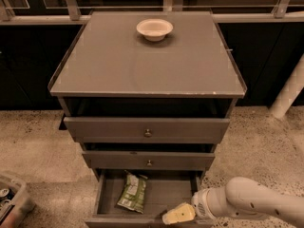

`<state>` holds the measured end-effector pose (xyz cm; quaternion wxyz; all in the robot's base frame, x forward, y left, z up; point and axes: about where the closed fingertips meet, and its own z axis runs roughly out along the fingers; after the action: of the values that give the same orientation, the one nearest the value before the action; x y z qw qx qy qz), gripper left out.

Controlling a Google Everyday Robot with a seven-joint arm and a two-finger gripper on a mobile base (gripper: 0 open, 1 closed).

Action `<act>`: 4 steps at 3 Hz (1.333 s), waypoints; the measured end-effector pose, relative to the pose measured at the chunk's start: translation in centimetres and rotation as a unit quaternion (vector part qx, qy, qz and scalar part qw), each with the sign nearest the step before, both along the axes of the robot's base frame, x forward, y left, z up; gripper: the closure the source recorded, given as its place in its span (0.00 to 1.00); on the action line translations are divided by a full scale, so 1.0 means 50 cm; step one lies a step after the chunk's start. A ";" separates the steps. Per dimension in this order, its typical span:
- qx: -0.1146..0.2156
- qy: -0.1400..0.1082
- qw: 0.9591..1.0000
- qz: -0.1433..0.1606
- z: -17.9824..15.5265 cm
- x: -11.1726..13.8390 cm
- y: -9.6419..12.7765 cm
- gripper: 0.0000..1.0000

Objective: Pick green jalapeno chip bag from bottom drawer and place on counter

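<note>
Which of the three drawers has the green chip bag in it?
The bottom drawer, the lowest, pulled out farthest; the green jalapeno chip bag lies at its left, the gripper at its front right. The top drawer and middle drawer have knobs.

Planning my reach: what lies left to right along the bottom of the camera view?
Floor bin → green jalapeno chip bag in the bottom drawer → gripper at the drawer's front right → white arm.

The chip bag [132, 192] lay left in the bottom drawer [166, 194], the gripper [178, 213] to its right; a bowl [154, 29] sat rearward on the counter surface [142, 65].
</note>
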<state>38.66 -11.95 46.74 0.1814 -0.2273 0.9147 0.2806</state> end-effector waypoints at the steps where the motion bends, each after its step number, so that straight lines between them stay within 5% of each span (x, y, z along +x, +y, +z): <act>1: 0.025 -0.004 1.000 -0.004 -0.032 -0.002 0.004 0.00; 3: 0.091 -0.061 0.994 0.004 -0.122 0.087 0.069 0.00; 4: 0.067 -0.075 0.995 0.000 -0.157 0.130 0.088 0.00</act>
<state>45.17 -7.55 38.88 0.2637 -0.2353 0.8777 0.3236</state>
